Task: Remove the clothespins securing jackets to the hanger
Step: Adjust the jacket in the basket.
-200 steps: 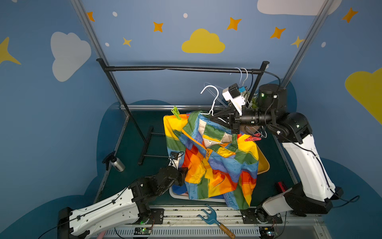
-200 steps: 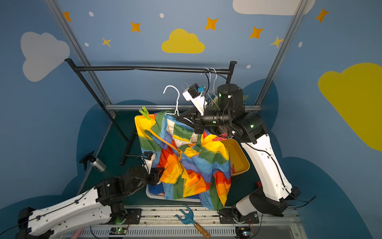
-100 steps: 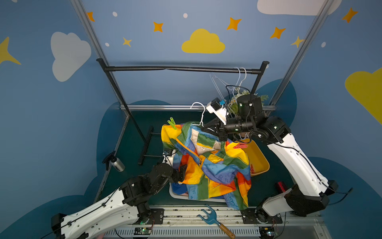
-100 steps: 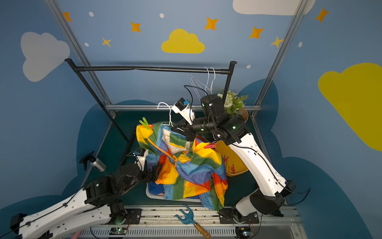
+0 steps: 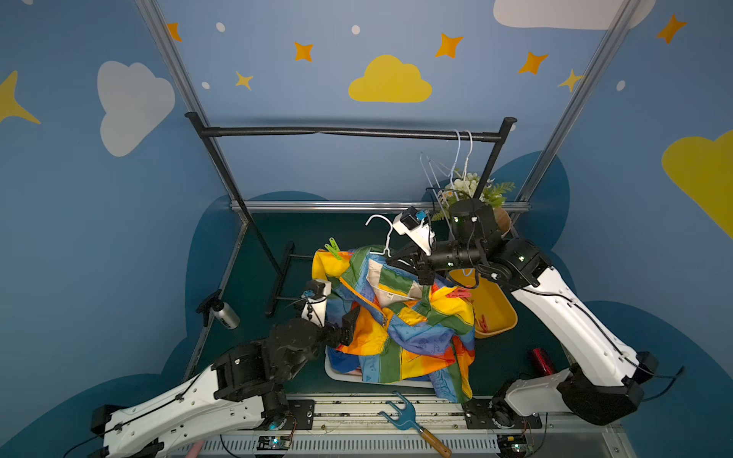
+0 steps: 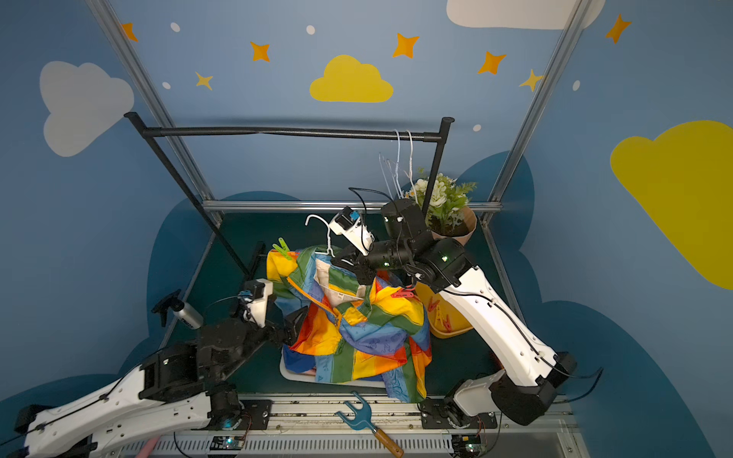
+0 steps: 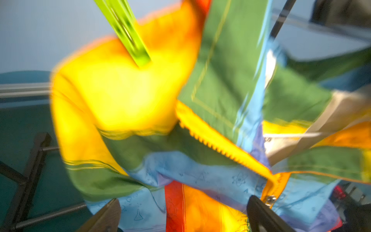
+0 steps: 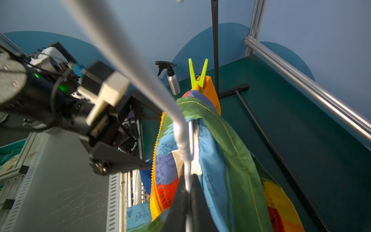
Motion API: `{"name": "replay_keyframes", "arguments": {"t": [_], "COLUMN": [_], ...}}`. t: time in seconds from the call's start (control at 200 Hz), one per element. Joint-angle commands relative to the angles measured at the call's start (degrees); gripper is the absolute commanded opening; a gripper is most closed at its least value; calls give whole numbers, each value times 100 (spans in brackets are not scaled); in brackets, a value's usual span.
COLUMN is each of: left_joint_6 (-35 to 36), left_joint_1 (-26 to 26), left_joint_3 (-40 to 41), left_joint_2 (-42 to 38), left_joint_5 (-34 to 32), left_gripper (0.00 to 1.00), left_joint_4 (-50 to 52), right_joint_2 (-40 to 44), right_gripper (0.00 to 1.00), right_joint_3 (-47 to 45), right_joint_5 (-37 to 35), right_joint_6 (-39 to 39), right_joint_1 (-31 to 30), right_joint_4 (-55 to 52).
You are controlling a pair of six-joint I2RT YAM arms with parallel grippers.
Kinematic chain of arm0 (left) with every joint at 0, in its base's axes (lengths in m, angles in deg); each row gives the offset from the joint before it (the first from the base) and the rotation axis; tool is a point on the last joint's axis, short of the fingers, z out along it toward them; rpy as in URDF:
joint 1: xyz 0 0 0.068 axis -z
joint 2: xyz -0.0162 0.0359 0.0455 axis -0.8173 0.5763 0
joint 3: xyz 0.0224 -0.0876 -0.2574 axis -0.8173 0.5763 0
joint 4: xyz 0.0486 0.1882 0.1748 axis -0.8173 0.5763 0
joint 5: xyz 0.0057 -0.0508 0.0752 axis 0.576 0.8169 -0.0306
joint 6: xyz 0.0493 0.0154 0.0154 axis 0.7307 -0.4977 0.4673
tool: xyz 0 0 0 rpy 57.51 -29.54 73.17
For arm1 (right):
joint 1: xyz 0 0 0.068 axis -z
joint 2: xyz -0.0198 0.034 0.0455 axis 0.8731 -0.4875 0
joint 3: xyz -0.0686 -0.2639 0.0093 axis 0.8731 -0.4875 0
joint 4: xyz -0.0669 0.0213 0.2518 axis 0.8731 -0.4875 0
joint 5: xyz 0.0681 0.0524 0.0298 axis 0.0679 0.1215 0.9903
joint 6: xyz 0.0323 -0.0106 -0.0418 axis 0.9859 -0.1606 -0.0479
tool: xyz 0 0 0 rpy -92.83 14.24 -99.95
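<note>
Rainbow jacket (image 5: 412,329): yellow, green, blue and orange stripes, zip open, crumpled; it hangs from a white hanger (image 5: 390,232) under your right gripper (image 5: 416,266), hem trailing into a white basket (image 5: 337,372). Green clothespin (image 5: 332,248) is clipped on the yellow shoulder, above and ahead of your left gripper (image 5: 351,326); pink clothespin (image 5: 459,294) sits on the other shoulder, near the right gripper. Right arm reaches across, its jaws closed on the hanger wire; left arm reaches low, fingers (image 7: 108,215) spread wide, fabric just ahead of them. Only the right wrist view shows the grip on the wire; the left wrist view, blurred, shows the zip teeth.
</note>
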Motion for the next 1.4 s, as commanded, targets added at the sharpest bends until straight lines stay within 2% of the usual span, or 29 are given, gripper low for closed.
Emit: {"name": "replay_keyframes", "arguments": {"t": [0.0,0.055,0.145,0.31,0.471,0.676,0.736,0.991,1.211,1.397], "left_joint_6": [531,712,1016,1705,1946,2138,2158,2617,3127,3261], "left_joint_1": [-131,-301,-664,-1232,-2073,-3068,-3274,-3471,-3482,-3478], "left_joint_3": [-134,-202,-452,-1295,-2090,-2354,-2424,-2924,-3563,-3555], "left_joint_2": [-405,-535,-483,470,1625,2125,2270,2853,3398,3519], "left_joint_5": [-427,-378,125,1178,3266,5882,6403,7233,7227,7489], "left_gripper": [100,100,100,99,100,99,98,95,89,68], "left_joint_4": [-78,-211,-402,-511,-390,-480,-433,34,859,971], "right_joint_2": [235,243,239,348,401,377,346,77,-94,-83], "right_gripper": [0,0,0,0,0,0,0,0,0,0], "right_joint_3": [-100,-110,-196,-631,-707,-750,-782,-610,-370,-316], "right_joint_5": [153,175,275,439,510,836,995,1401,1522,1458], "right_joint_6": [-140,-141,-174,-291,-327,-406,-397,-567,-604,-564], "right_joint_1": [43,72,108,109,164,319,392,478,459,513], "right_joint_4": [415,374,341,496,466,428,463,276,81,166]}}
